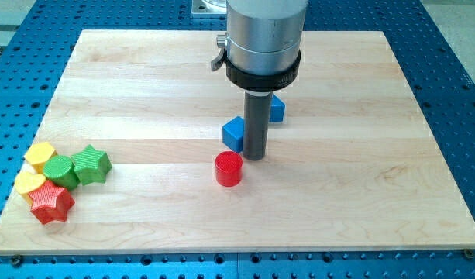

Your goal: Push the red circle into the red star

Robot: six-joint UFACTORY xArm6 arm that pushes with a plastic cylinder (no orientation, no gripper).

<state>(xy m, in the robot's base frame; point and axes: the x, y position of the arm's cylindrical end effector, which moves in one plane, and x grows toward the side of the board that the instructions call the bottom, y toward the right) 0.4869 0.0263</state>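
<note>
My tip (pixel 256 158) sits just at 1 o'clock of red circle (pixel 228 169), beside blue cube (pixel 234 133). No claw on rig, only rod. Red star (pixel 52 204) well apart at 9 o'clock, in cluster at desk (pixel 353 194) edge. I judge tip placed right of circle for leftward shove.

Second blue block (pixel 277 108) mostly hidden behind rod – shape unclear; arm cut off at top.

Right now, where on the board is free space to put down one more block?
Free: the wooden board right of my tip, and the stretch between the red circle and the red star. Crowded: the bottom-left cluster.
</note>
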